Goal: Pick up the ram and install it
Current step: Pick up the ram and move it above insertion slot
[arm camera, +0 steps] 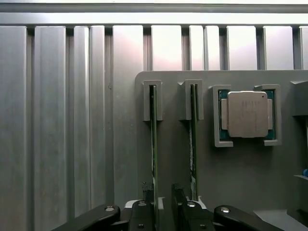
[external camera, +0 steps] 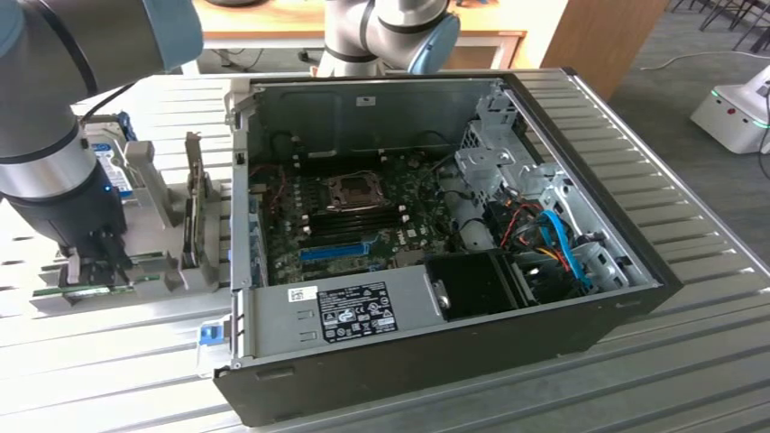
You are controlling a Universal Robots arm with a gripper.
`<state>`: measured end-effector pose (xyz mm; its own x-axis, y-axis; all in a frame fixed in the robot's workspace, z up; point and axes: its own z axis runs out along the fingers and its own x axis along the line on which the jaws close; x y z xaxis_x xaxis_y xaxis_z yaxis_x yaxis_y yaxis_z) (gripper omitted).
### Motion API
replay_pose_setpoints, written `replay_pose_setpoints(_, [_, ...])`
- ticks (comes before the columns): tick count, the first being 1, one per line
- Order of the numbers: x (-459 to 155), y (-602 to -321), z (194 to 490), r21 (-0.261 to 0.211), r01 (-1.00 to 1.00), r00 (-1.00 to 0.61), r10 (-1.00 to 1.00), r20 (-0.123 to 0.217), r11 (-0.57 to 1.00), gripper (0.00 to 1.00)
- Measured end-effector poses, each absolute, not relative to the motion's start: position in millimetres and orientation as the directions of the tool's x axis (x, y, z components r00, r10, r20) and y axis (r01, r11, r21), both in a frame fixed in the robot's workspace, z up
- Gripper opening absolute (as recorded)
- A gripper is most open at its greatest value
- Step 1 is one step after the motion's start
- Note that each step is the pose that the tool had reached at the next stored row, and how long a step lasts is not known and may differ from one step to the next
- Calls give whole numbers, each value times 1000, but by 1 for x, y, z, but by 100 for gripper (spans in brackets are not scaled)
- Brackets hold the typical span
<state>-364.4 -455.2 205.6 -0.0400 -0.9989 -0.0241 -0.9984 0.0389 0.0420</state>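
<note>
Two rams stand on edge in slots of a grey holder plate (arm camera: 168, 144): one thin green ram (arm camera: 154, 139) and a second like it (arm camera: 193, 139) beside it. My gripper (arm camera: 163, 199) is open, low over the holder. The first ram's near end runs in between the black fingertips (arm camera: 147, 204), close to one of them; the second ram lies just outside the other finger. In the exterior view my gripper (external camera: 99, 269) hangs down onto the holder at the exterior view's left, beside the open computer case (external camera: 626, 298). The motherboard's black memory slots (external camera: 361, 218) lie inside the case.
A square processor chip (arm camera: 248, 114) sits in its own pocket of the holder. The holder rests on a ribbed metal table (arm camera: 57, 120). Inside the case are a processor socket (external camera: 355, 189), a blue expansion slot (external camera: 331, 252), cables and a drive cage (external camera: 517, 162).
</note>
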Motion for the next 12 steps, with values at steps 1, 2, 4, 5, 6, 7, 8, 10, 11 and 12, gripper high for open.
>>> replay_pose_setpoints(1, [-364,-455,207,44,-998,-40,-999,-24,39,29])
replay_pose_setpoints(2, [-364,-455,208,45,-998,-40,-999,-24,39,29])
replay_pose_setpoints(4, [-364,-455,209,46,-998,-40,-999,-24,39,29])
replay_pose_setpoints(5, [-364,-455,209,46,-998,-40,-999,-24,39,29])
replay_pose_setpoints(6, [-364,-455,209,46,-998,-40,-999,-24,39,29])
replay_pose_setpoints(7, [-364,-455,209,46,-998,-40,-999,-24,39,29])
replay_pose_setpoints(8, [-364,-455,209,46,-998,-40,-999,-24,39,29])
replay_pose_setpoints(10, [-364,-457,209,46,-998,-40,-999,-24,39,29])
replay_pose_setpoints(11, [-364,-458,209,46,-998,-40,-999,-24,39,29])
replay_pose_setpoints(12, [-364,-458,209,46,-998,-40,-999,-24,39,29])
